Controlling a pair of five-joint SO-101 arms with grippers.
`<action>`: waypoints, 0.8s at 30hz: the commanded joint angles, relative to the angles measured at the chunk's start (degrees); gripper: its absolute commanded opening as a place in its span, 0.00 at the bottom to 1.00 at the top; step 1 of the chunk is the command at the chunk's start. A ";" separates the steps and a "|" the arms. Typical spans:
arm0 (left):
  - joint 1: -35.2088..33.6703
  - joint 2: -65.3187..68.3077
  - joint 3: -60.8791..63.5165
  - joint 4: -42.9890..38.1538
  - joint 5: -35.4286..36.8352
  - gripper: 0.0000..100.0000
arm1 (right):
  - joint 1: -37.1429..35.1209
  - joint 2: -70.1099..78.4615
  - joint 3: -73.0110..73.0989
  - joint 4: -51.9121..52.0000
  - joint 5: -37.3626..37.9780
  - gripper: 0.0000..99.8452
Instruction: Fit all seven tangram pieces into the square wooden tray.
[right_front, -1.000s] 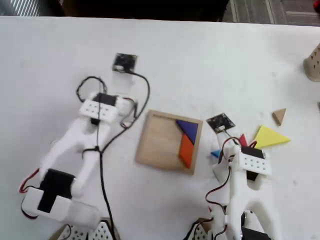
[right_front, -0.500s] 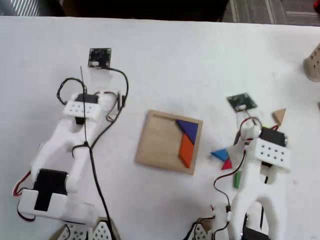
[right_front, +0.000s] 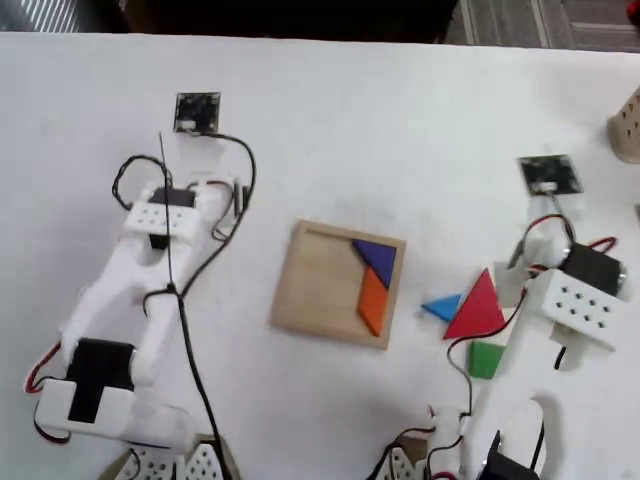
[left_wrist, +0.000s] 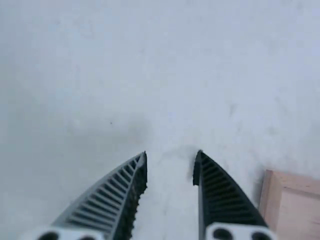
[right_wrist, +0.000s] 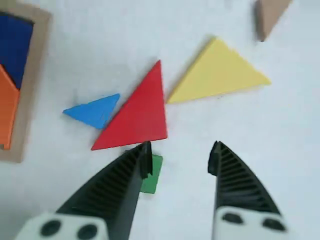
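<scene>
Right gripper (right_wrist: 180, 150) hangs spread beside the red triangle (right_wrist: 139, 116), at its short edge.

Green piece (right_wrist: 151, 175): one end sits behind a finger (right_wrist: 125, 187) of the right gripper (right_wrist: 180, 151), so its full outline cannot be told, nor whether it touches the red triangle (right_wrist: 137, 117).
Tray (right_wrist: 41, 60): cut off by the picture's edge in both wrist views; the left one catches just a corner.
Dark blue piece (right_wrist: 15, 40): cropped in the right wrist view.
Orange piece (right_wrist: 4, 112): cropped there to a sliver.
Tan piece (right_wrist: 269, 15): its wide end runs out of frame.
Wooden object (right_front: 627, 125): cut by the high view's right edge; too little to identify.
</scene>
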 joint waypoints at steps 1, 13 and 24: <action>-0.40 -2.95 -0.26 -1.23 -0.35 0.17 | 4.79 3.91 -5.71 -0.40 -5.36 0.19; -0.31 -2.95 -0.18 -1.23 -0.53 0.17 | 4.70 24.75 -13.71 -2.86 -13.89 0.32; 0.13 -0.57 -0.88 -1.67 -0.53 0.17 | 4.70 32.66 -18.11 -4.70 -17.14 0.33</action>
